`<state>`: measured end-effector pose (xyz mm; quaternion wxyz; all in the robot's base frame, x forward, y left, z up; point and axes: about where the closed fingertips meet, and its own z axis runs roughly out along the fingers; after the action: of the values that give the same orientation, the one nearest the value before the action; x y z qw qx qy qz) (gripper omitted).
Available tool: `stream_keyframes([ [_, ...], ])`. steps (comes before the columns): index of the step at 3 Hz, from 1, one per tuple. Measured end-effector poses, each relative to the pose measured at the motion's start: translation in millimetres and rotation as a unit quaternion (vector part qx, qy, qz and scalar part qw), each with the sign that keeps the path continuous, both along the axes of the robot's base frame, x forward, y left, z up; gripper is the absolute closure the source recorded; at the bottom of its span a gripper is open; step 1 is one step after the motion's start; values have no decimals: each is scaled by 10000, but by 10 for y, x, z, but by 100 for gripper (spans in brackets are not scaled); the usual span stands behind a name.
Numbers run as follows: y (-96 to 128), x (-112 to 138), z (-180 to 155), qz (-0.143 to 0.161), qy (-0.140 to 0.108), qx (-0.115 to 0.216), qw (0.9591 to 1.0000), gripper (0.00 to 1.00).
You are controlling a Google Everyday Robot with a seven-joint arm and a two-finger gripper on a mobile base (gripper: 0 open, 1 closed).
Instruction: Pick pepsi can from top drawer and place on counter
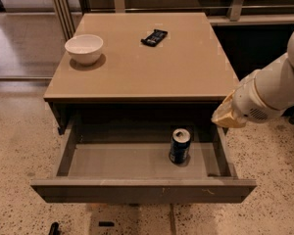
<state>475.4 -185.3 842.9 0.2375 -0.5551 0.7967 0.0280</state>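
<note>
Claw (225, 115) over right wall of top drawer (137, 191), grip state cannot tell, pepsi can (180, 146) upright inside, down-left of claw, apart

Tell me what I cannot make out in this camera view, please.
In the camera view:
- gripper, above the right wall of the top drawer: mostly covered by the white arm, which the right edge cuts off.
- rear of the top drawer: dark under the counter.
- label of the pepsi can: too small to read.
- print on the black wrapper: too small.
</note>
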Motion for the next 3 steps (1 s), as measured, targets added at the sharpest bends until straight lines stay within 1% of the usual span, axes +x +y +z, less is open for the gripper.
stream_keyframes([
  [1, 27, 88, -57, -49, -144, 59, 9999, 100],
  [2, 27, 88, -57, -48, -144, 59, 9999, 100],
  [3, 48, 59, -224, -9, -114, 88, 9999, 87],
])
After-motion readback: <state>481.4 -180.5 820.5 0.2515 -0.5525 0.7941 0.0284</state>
